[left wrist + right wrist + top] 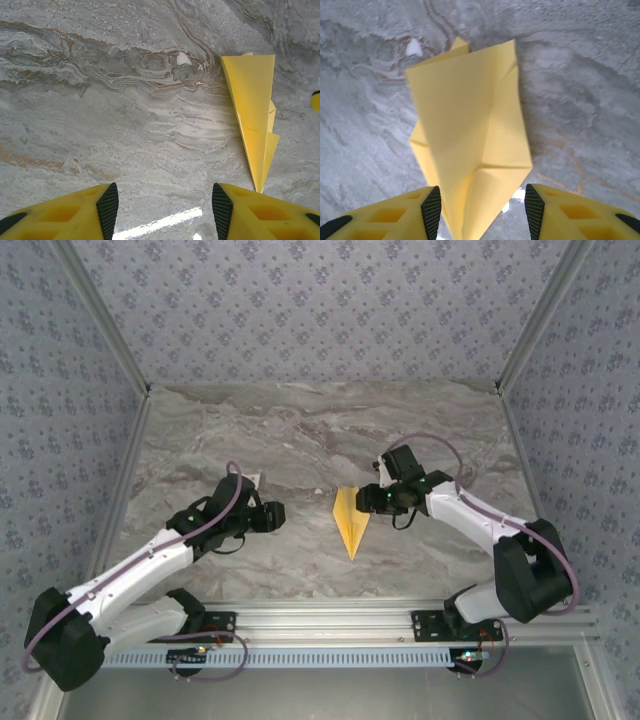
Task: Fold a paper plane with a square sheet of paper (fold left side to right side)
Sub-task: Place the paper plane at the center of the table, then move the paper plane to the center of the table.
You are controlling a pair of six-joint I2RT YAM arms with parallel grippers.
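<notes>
The paper plane point(350, 521) lies flat near the middle of the grey marbled surface point(300, 430), between the two arms. In the top view it is a slim yellow-orange dart, with its sharp tip towards the arm bases and its broad end away from them. The right tool point(366, 500) sits just beside the dart's broad end, on its right. In the right wrist view the right tool point(482, 210) has its jaws spread wide, and the paper plane point(470, 130) takes up the centre of the frame, its narrow end reaching down between the two yellow fingers. The overlapping flaps and a diagonal crease show plainly, but the fingers are not clamped on the paper, and I cannot tell whether either pad touches it. The left tool point(277, 516) is apart from the dart, on its left. In the left wrist view the left tool point(164, 210) is also spread wide, with bare surface between its black pads. There the paper plane point(252, 110) lies ahead and to the right, clear of both fingers.
</notes>
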